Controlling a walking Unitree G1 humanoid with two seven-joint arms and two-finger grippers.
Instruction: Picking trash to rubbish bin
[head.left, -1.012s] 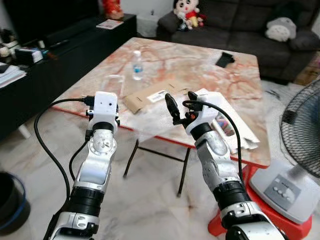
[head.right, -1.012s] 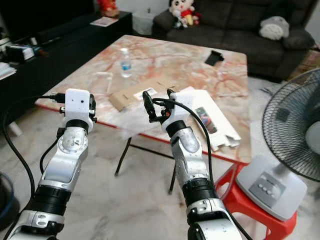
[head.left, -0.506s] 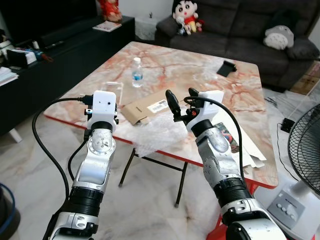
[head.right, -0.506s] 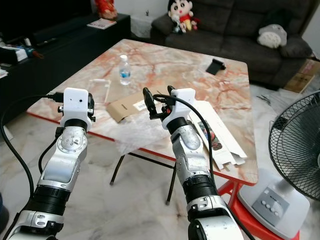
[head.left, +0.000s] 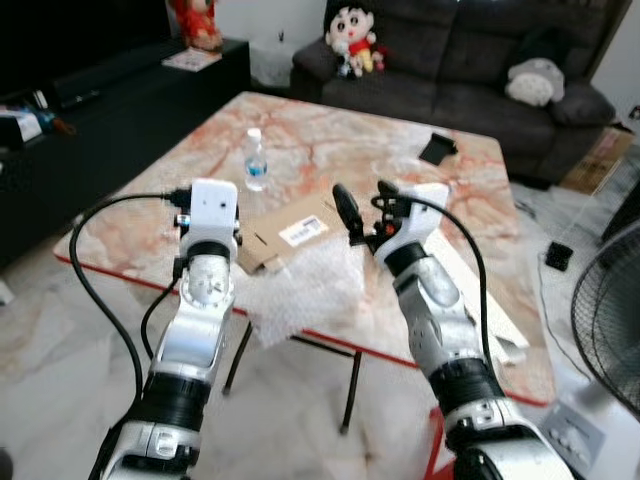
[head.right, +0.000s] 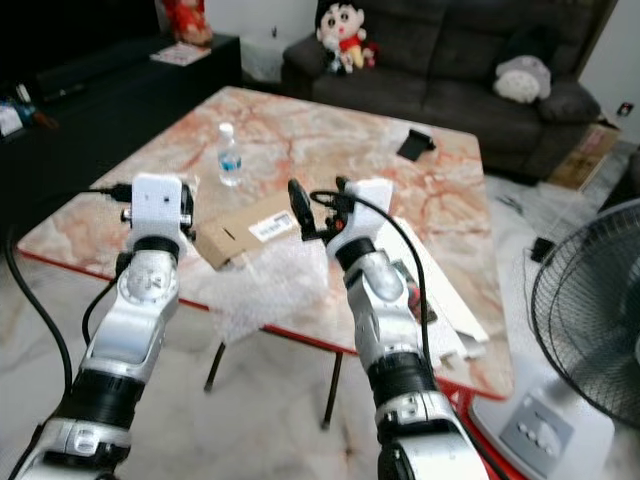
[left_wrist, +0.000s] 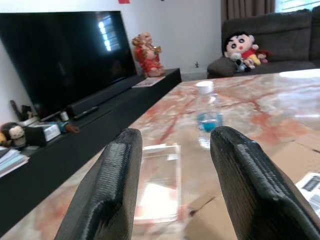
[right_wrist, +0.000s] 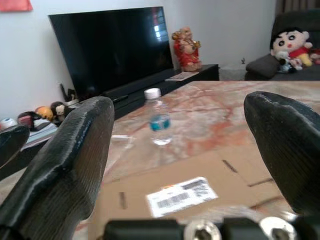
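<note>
Facing a marble-patterned tabletop (head.left: 330, 130), we hold both arms raised over its near edge. Our left hand (left_wrist: 172, 185) has its two black fingers spread apart with nothing between them, and along them we see a clear plastic tray (left_wrist: 159, 182) and a small water bottle (left_wrist: 207, 121) with a blue label, standing upright on the tabletop. Our right hand (head.left: 365, 208) is likewise open and empty — its fingers (right_wrist: 67, 165) stand wide apart above the trash. That trash lies on the near part of the tabletop: a flattened brown cardboard piece (head.left: 290, 232) with a white barcode label, and just in front of it a crumpled sheet of clear bubble wrap (head.left: 305, 290) that hangs a little over the edge. White folded packaging (head.right: 440, 300) lies beside our right arm, and a small black object (head.left: 437, 148) rests near the far side. Beyond the tabletop stands a dark sofa (head.left: 470, 50) with plush toys (head.left: 350, 38); a fan (head.right: 590, 320) stands on a red stool to our right.
</note>
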